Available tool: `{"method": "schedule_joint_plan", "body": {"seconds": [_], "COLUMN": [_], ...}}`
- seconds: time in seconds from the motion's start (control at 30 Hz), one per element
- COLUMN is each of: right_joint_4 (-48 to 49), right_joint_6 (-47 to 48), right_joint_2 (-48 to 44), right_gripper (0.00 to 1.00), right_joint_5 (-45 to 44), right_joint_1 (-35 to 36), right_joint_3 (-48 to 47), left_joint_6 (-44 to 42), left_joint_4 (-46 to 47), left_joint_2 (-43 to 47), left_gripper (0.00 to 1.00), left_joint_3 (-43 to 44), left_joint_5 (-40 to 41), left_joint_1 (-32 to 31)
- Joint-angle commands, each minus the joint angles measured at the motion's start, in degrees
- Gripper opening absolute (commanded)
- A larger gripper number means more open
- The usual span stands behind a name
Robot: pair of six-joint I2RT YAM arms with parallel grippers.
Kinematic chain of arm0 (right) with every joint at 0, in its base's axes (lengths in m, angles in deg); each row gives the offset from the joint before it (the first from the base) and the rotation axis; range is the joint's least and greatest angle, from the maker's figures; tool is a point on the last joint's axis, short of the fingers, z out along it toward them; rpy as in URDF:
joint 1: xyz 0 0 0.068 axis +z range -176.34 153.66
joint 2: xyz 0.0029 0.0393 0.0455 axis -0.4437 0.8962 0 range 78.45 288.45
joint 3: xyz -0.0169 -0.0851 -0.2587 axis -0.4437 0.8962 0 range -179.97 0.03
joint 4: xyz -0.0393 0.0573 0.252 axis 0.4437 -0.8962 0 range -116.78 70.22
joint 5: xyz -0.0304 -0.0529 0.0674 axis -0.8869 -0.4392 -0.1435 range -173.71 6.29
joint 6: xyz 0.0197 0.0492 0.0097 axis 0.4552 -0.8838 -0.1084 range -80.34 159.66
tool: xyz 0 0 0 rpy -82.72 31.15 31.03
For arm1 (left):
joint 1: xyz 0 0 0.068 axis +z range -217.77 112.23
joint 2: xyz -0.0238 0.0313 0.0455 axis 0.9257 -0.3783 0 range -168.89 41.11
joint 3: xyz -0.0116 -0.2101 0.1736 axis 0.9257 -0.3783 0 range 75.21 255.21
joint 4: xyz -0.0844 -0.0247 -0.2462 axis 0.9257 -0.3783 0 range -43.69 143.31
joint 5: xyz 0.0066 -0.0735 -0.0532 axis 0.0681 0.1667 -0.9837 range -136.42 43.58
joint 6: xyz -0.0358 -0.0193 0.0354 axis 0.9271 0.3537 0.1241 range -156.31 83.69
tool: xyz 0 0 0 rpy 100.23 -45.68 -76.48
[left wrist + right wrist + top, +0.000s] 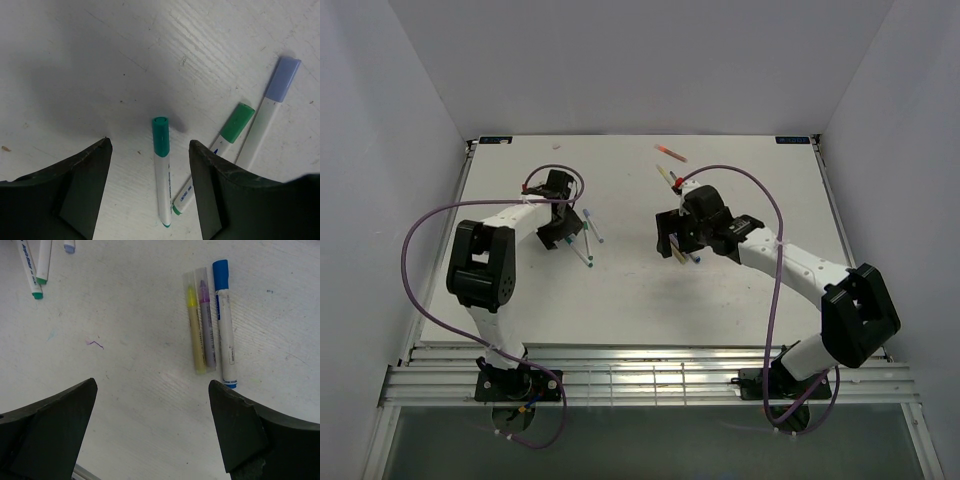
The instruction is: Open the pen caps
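In the left wrist view I count three white-barrelled pens, all capped. The teal-capped pen [161, 175] lies lower centre, its teal cap [160, 135] pointing up-frame. To its right, the green-capped pen [235, 125] and the pale-blue-capped pen [263, 127] slant side by side. In the right wrist view, upper right, I see a yellow pen [197, 335], a purple pen [208, 335] and a blue-capped pen [226, 335] lying parallel, caps on.
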Motion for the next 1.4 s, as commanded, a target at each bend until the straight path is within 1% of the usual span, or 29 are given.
{"method": "schedule_joint_plan", "body": {"seconds": [0.0, 0.1, 0.17, 0.2, 0.33, 0.37, 0.43, 0.47, 0.67, 0.7, 0.8, 0.87, 0.9, 0.93, 1.0, 1.1, 1.13, 1.17, 1.23, 1.27, 1.37], "right_joint_4": [1.9, 2.3, 2.5, 2.7, 2.7, 2.7, 2.7, 2.7, 2.4, 2.1, 2.1, 2.1, 2.3, 2.6, 3.3, 7.7, 10.2, 11.6, 14.3, 17.3, 23.0], "right_joint_6": [1.3, 1.5, 1.5, 1.4, 1.3, 1.2, 1.2, 1.2, 0.6, 0.4, 0.2, 0.2, 0.3, 0.2, -0.5, -2.9, -3.7, -5.4, -6.4, -7.7, -9.6], "right_joint_2": [-2.6, -3.3, -3.4, -3.4, -3.6, -3.7, -4.0, -4.0, -4.6, -4.8, -5.1, -5.3, -5.3, -5.3, -5.1, -4.2, -3.7, -3.2, -1.4, -0.6, 3.0], "right_gripper": [0.98, 0.98, 0.98, 0.98, 0.98, 0.98, 0.98, 0.98, 0.98, 0.98, 0.98, 0.98, 0.97, 0.96, 0.95, 0.95, 0.95, 0.96, 0.96, 0.96, 0.97], "right_joint_5": [-0.5, -0.3, 0.1, 0.2, 0.5, 0.3, 0.0, -0.1, -0.3, -0.3, 0.9, 1.4, 1.4, 3.4, 6.0, 11.9, 14.3, 15.5, 18.4, 19.3, 22.2], "right_joint_1": [-0.9, -1.6, -1.9, -1.9, -2.0, -2.0, -2.0, -2.0, -2.1, -2.0, -1.9, -0.9, -0.4, 0.1, 1.5, 2.7, 3.4, 4.0, 6.2, 7.0, 10.3], "right_joint_3": [1.1, 2.2, 2.6, 2.8, 3.2, 3.3, 3.6, 3.7, 4.1, 4.2, 4.3, 4.1, 3.9, 3.8, 3.6, 4.2, 4.5, 4.6, 4.5, 4.2, 2.5], "left_joint_6": [1.1, 1.4, 1.5, 1.5, 1.3, 1.3, 1.3, 1.3, 0.9, 0.8, 0.2, -0.5, -0.7, -0.9, -2.9, -6.1, -6.4, -7.5, -8.3, -8.3, -6.8], "left_joint_4": [-1.9, -1.9, -2.0, -1.9, -2.2, -2.2, -2.2, -2.2, -2.2, -2.2, -2.1, -2.2, -2.2, -2.1, -0.7, 2.4, 3.1, 5.1, 7.7, 10.4, 14.2], "left_joint_2": [-0.9, -1.8, -2.4, -2.4, -3.4, -3.8, -3.9, -4.1, -4.3, -4.0, -1.7, 1.7, 3.1, 6.3, 10.0, 18.0, 20.0, 24.1, 27.9, 31.1, 34.9], "left_gripper": [0.73, 0.73, 0.69, 0.64, 0.54, 0.49, 0.44, 0.39, 0.25, 0.18, 0.07, 0.01, 0.0, 0.0, 0.0, 0.0, 0.0, 0.0, 0.0, 0.0, 0.0], "left_joint_3": [2.7, 2.7, 2.6, 2.6, 2.7, 2.6, 2.1, 2.0, 0.1, -0.2, -2.3, -4.5, -5.3, -6.1, -8.6, -12.2, -13.0, -15.0, -16.9, -18.0, -21.2], "left_joint_5": [3.0, 3.8, 4.5, 4.6, 5.3, 5.7, 6.0, 6.5, 7.1, 7.3, 8.0, 8.1, 8.1, 7.5, 5.9, 0.1, -3.3, -5.5, -10.0, -14.3, -21.3], "left_joint_1": [-0.7, -0.9, -1.1, -1.1, -1.3, -1.4, -1.5, -1.6, -1.6, -1.6, -1.6, -1.6, -1.7, -1.7, -1.8, -2.2, -2.3, -2.3, -2.4, -2.4, -2.6]}}
